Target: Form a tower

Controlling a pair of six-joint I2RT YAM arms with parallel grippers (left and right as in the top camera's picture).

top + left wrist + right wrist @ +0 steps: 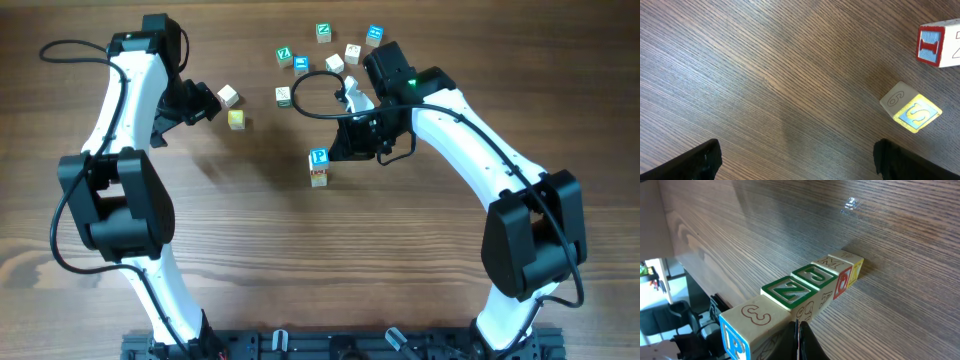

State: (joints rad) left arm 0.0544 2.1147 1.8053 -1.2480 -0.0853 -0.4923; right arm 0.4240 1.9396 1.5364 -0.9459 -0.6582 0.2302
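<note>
Tower count: one tower [318,167], standing upright on the surface [250,240], near the middle and well apart from the loose group.
Tower cubes: five can be counted in the right wrist view [805,287].
Loose cubes: nine single ones in the overhead view. Seven lie in a scatter [334,63] at the far side, two near the left arm.
Left fingers [797,167]: spread wide, nothing between them, over bare wood.
Right fingers [797,335]: pressed together, holding nothing, tips just beside the tower's upper cubes. Cannot tell whether they touch it.
In the way: the right arm's black cable [312,95] loops over part of the far scatter. The right fingers sit close on the tower's right side.
Near left fingers: "6" cube [910,107] and red "I" cube [935,44], apart from each other.
Writing, tower: white "P" on blue on top, "3" on that cube's side. Then green "Z", green "J" and "M". The red and yellow letters on the low cubes are not readable.
Writing, loose: "6" and "S" on one cube, red "I" on the other.
</note>
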